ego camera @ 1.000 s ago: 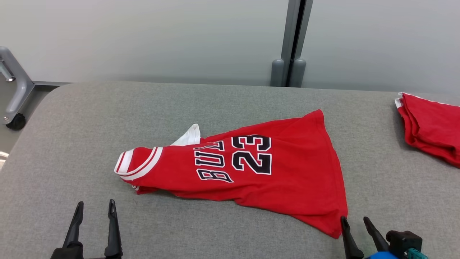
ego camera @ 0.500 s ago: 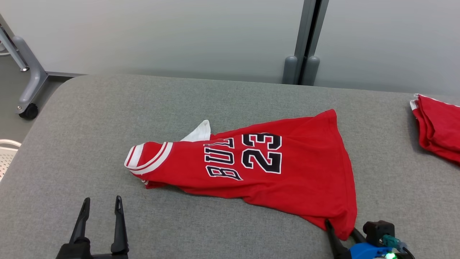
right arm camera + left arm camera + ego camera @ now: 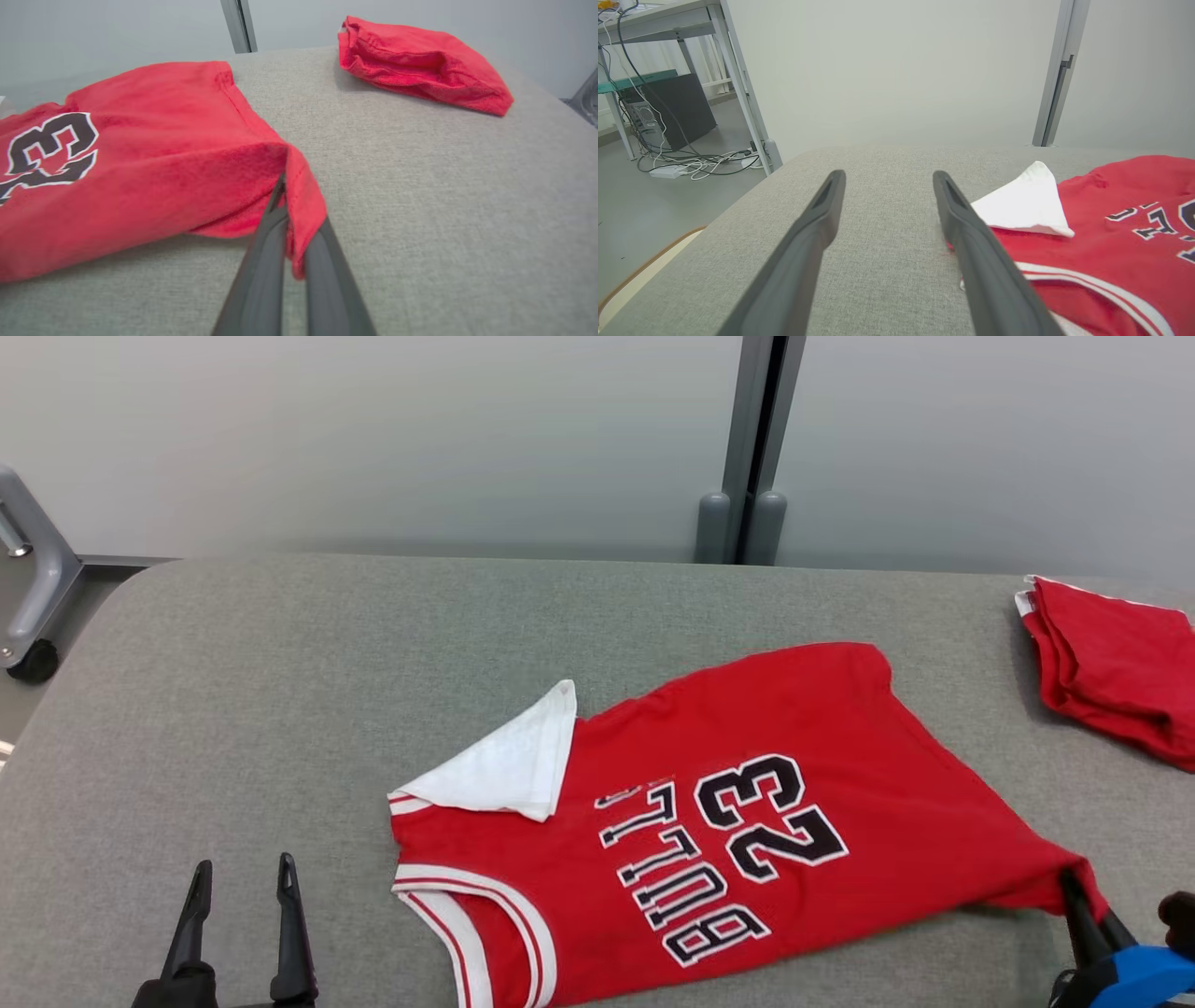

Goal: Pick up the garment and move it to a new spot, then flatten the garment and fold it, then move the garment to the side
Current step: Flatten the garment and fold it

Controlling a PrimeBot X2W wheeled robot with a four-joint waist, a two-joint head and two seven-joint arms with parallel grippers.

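Note:
The garment [image 3: 709,821] is a red jersey with black lettering and the number 23, lying mostly spread on the grey padded table [image 3: 280,663], one white corner [image 3: 509,765] flipped over. My right gripper [image 3: 1083,896] at the lower right is shut on the garment's hem corner [image 3: 299,210], which it holds lifted off the table. In the right wrist view the red cloth drapes between the two fingers [image 3: 322,261]. My left gripper [image 3: 241,887] stands open at the lower left, apart from the jersey, with bare table between its fingers [image 3: 817,219].
A second red garment [image 3: 1111,663], folded, lies at the table's right [image 3: 420,60]. A grey wall with a vertical post [image 3: 752,448] stands behind the table. A metal frame leg with a caster [image 3: 33,607] and floor cables [image 3: 691,163] are off the left edge.
My right gripper has shut on the hem corner and pulled it right and up, so the jersey has swung round and spread wider. The left gripper has stayed put. The camera shifted.

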